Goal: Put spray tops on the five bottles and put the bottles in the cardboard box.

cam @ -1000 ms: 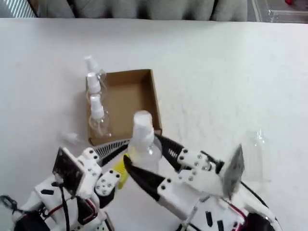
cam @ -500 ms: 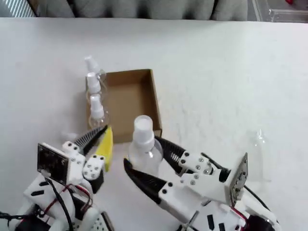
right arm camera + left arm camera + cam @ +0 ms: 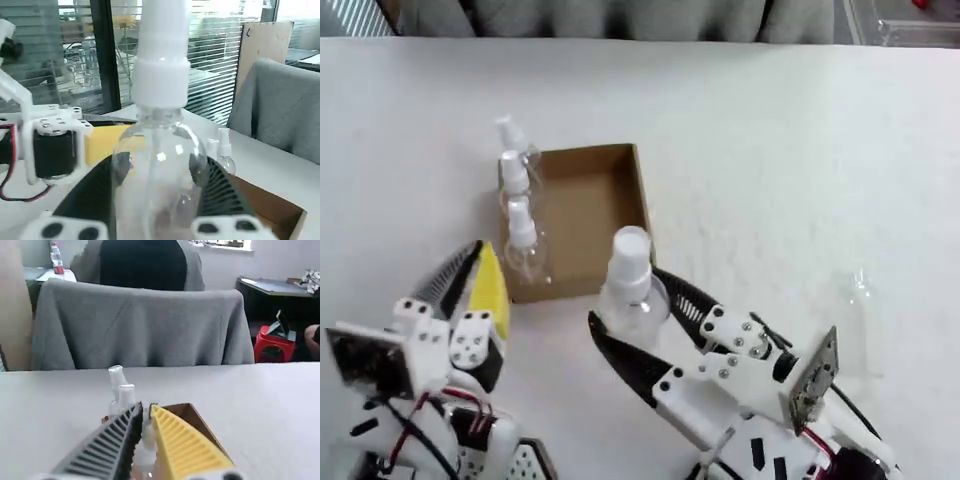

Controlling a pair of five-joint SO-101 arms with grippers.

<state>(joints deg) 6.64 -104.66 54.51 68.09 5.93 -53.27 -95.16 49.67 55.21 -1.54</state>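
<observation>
My right gripper [image 3: 623, 297] is shut on a clear bottle [image 3: 634, 302] with a white spray top [image 3: 630, 250], held upright just off the near right corner of the cardboard box [image 3: 590, 200]. The right wrist view has the bottle [image 3: 160, 165] between the black fingers [image 3: 95, 195]. Three capped bottles [image 3: 523, 238] stand in a row along the box's left side. My left gripper [image 3: 480, 247] sits left of the held bottle, near the box's front left corner, its grey and yellow fingers shut with nothing between them. They meet at the tips in the left wrist view [image 3: 146, 407].
A clear bottle without a top [image 3: 860, 300] lies alone on the white table at the right. A grey-draped chair [image 3: 140, 325] is behind the table's far edge. Open table lies beyond and right of the box.
My left gripper has let go of the spray top, shut, and drawn back to the left. My right gripper has carried the bottle a little to the right and toward the box.
</observation>
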